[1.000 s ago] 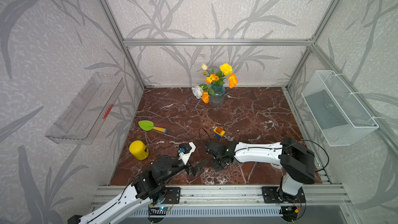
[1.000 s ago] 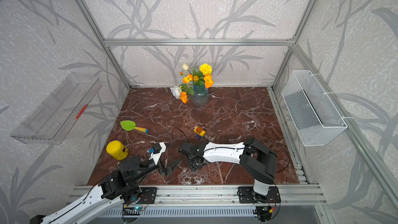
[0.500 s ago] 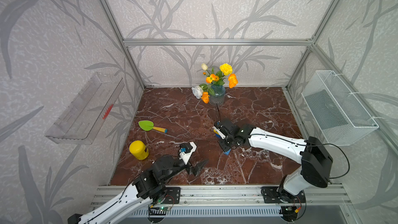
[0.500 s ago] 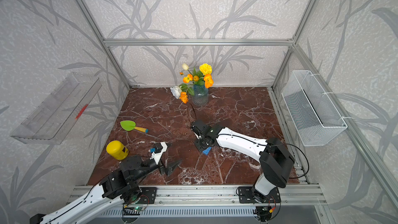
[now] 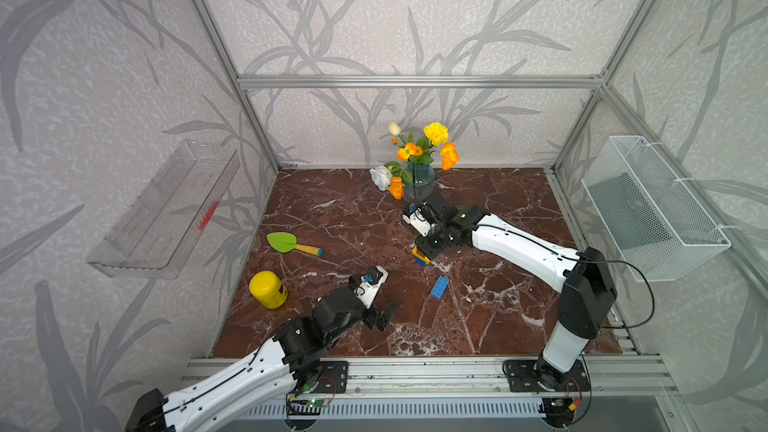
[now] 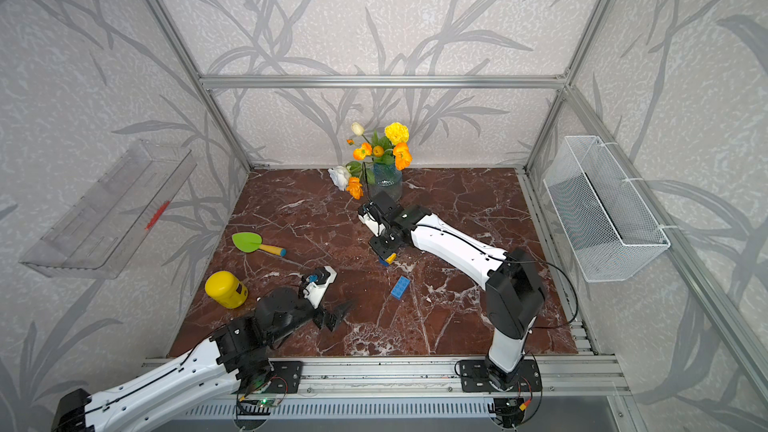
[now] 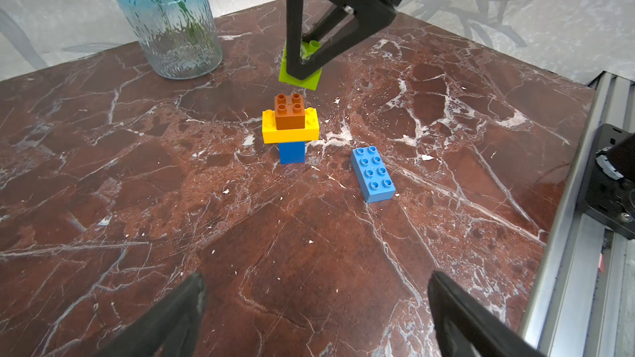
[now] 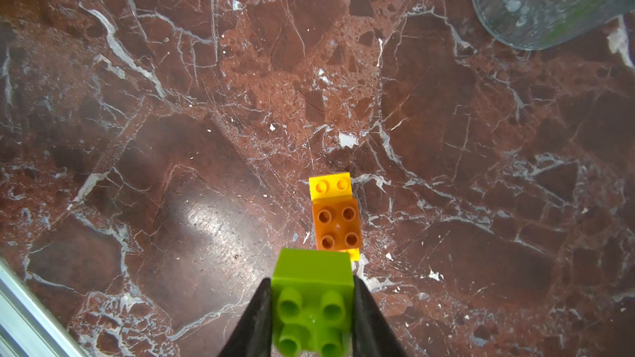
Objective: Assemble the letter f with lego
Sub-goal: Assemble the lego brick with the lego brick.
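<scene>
Right arm (image 5: 519,243): reaches from its base at the front rail across the table (image 5: 332,218) toward the vase (image 5: 417,187); forearm low, wrist bent so the fingers point down
Right gripper (image 8: 312,283): pinching the green brick (image 8: 312,303) by two opposite sides, studs facing the wrist camera
Green brick position: raised off the table on the vase side of the stack and close to it; not seated on the orange brick (image 7: 289,115); hidden under the gripper in both top views
Stack: stands near the vase, on the side toward the arm bases; short blue brick (image 7: 292,152) on the table, yellow brick (image 7: 290,133) laid across its top, orange brick on the middle of the yellow one with yellow studs bare at either end
Long blue brick (image 7: 372,173): lies flat, studs up, farther from the vase than the stack, apart from it
Left arm (image 5: 257,363): extended low from its base; wrist aimed toward the stack, well away from the vase
Left gripper (image 7: 316,277): fingers spread wide, nothing between them, above bare table
Letter f: incomplete; green and long blue bricks not joined to the stack
</scene>
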You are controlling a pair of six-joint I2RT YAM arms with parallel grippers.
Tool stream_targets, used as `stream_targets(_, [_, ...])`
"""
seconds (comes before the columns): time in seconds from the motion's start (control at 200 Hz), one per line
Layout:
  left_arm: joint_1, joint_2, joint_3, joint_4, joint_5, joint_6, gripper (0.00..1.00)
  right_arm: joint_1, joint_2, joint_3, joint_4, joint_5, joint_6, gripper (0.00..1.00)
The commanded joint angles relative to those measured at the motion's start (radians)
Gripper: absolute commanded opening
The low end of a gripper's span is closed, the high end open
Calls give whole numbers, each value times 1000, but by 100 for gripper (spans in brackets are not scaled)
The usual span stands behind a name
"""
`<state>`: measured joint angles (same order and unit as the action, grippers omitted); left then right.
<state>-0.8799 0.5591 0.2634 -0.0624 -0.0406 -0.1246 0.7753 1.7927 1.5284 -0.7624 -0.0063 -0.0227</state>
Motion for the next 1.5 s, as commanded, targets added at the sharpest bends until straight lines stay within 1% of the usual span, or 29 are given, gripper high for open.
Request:
stream_targets(0.0, [45, 4, 27, 33, 25, -30, 99, -20, 47, 58, -65, -15, -77, 29])
stream_targets(0.12, [125, -4, 16, 44, 103, -58, 99, -31, 94, 108, -87, -17, -111, 29])
stream_targets(0.22, [158, -18, 3, 55, 148, -67, 99, -37, 128, 145, -107, -18, -131, 29])
stream_targets(0.535, [163, -22, -2, 62, 159, -67, 99, -52, 180, 213, -146, -31, -158, 29])
stream_targets(0.99, [163, -19, -3, 63, 163, -69, 99, -64, 185, 220, -173, -49, -197, 30])
stream_targets(1.495, [163, -20, -2, 62, 168, -69, 99, -64, 213, 245, -192, -81, -209, 30])
